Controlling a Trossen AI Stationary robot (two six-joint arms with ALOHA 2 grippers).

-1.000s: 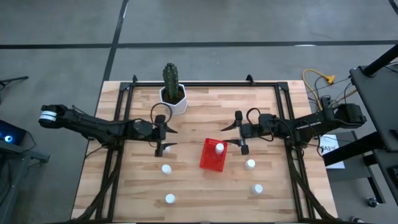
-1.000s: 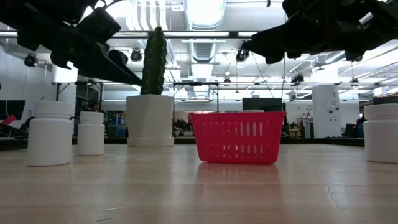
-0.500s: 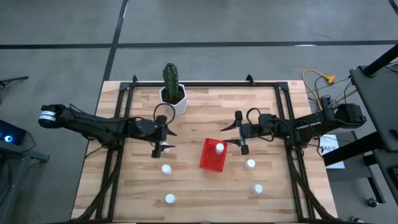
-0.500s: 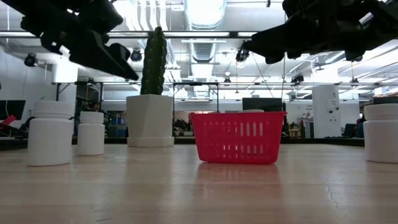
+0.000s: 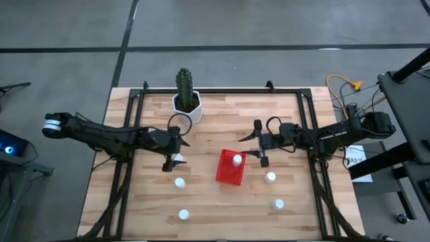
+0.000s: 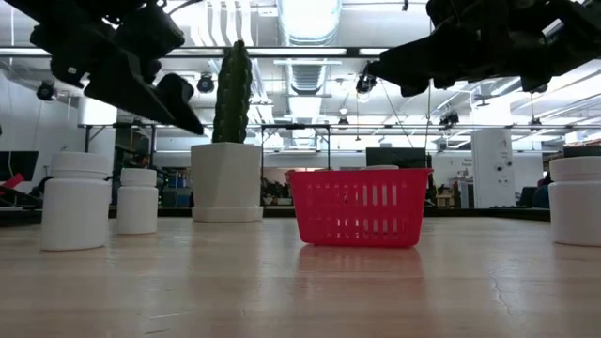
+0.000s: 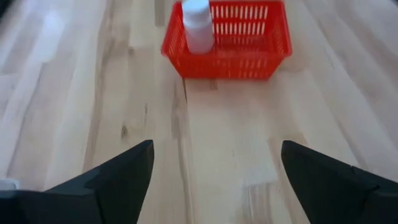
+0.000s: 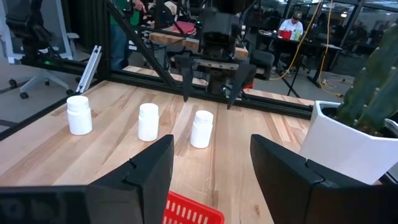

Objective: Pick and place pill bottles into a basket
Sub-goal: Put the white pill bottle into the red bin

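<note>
The red basket (image 5: 228,171) stands mid-table with one pill bottle (image 5: 236,160) upright inside it, also seen in the left wrist view as basket (image 7: 227,53) and bottle (image 7: 198,25). Three more bottles stand left of the basket (image 8: 201,128) (image 8: 148,121) (image 8: 79,114), and two stand to its right (image 5: 270,177) (image 5: 278,204). My left gripper (image 5: 180,151) hangs open above the farthest left bottle (image 5: 179,160), clear of it. My right gripper (image 5: 250,144) hangs open just past the basket's far right side, holding nothing.
A cactus in a white pot (image 5: 187,101) stands at the table's far edge, behind my left gripper. Black frame rails (image 5: 127,168) run along the table's left, right and far sides. Bare wood lies near the front edge.
My left gripper has barely moved above the bottle under it. The bottles and the basket stand where they were.
</note>
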